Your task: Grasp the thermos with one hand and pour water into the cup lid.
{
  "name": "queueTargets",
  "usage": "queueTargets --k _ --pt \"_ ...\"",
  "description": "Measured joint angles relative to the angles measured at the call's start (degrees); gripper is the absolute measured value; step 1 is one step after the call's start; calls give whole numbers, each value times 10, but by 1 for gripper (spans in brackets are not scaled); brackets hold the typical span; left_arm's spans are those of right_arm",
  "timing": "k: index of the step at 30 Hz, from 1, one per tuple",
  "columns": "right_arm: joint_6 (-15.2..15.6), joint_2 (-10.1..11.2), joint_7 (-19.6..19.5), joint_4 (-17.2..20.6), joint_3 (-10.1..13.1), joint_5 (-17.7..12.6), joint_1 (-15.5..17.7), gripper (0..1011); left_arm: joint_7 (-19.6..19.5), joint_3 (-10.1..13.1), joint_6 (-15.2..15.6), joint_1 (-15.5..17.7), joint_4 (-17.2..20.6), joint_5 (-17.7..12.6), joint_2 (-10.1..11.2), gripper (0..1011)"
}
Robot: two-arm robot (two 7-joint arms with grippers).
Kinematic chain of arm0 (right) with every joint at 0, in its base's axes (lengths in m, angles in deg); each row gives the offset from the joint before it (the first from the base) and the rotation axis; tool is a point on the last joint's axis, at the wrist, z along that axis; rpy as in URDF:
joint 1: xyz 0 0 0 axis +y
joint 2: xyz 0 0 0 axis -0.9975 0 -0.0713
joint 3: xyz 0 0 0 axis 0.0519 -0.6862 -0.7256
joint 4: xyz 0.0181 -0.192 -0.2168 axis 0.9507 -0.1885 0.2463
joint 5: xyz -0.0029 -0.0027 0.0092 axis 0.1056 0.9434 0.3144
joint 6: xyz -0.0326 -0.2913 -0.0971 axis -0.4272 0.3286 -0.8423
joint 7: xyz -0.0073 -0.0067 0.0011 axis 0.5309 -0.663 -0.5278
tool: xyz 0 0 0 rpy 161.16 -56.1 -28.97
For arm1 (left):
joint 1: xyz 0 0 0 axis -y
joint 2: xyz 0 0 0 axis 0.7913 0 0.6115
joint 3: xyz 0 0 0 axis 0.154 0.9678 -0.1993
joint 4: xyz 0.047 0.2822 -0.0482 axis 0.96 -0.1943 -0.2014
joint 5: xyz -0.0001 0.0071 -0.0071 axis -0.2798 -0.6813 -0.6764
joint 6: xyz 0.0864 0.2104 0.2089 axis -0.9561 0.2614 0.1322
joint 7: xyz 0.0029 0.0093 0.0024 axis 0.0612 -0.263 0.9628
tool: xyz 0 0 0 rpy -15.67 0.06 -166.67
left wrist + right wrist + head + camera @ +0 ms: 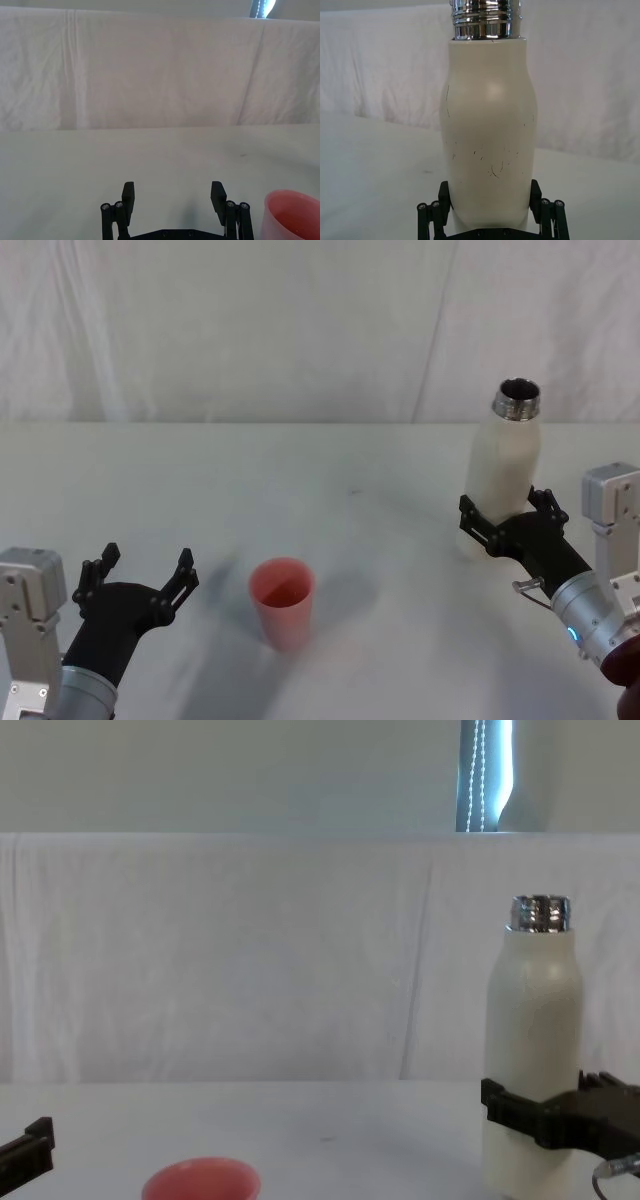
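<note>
Gripping upright thermos point(505, 465), right pincer point(507, 515)

**Open table between cup and bottle; both arms at the near edge**

The table point(330, 470) lies bare across its far half, up to the white cloth backdrop point(250, 330). The cup lid point(282, 602) stands alone near the front centre, with clear surface all around it. Just to its left sits the left gripper point(140, 575), jaws spread with nothing between them. On the right the thermos point(505, 475) stands upright, mouth uncovered, and the right gripper point(508, 518) occupies both flanks of its lower body. A broad strip of bare table separates cup lid and thermos, with nothing standing in it.
</note>
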Motion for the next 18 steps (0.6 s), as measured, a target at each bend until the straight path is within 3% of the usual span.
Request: queueTargets --k 10,18 --pt "-16 31 -9 38 -22 68 8 950 0 0 0 0 0 0 0 1001" --pt "-32 60 -22 68 -43 152 14 950 0 0 0 0 0 0 0 1001"
